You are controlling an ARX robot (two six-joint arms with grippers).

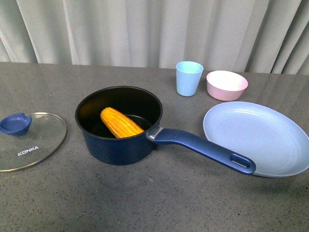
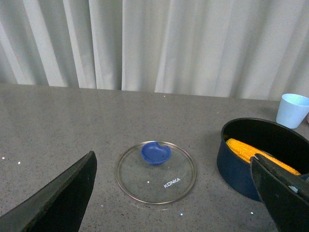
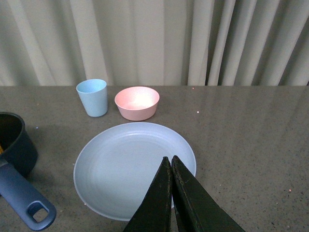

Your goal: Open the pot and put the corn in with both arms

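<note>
Corn (image 1: 120,123) already lies slantwise in the open pot (image 1: 118,145) mid-table, lid (image 1: 30,141) flat by left edge; left fingers (image 2: 58,200) wide, right fingers (image 3: 166,203) pressed together, both empty.

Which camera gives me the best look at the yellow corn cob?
Front view: the yellow corn cob lies fully visible, leaning inside the dark blue saucepan. Left wrist view shows it partly hidden behind a finger; right wrist view barely shows it.
</note>
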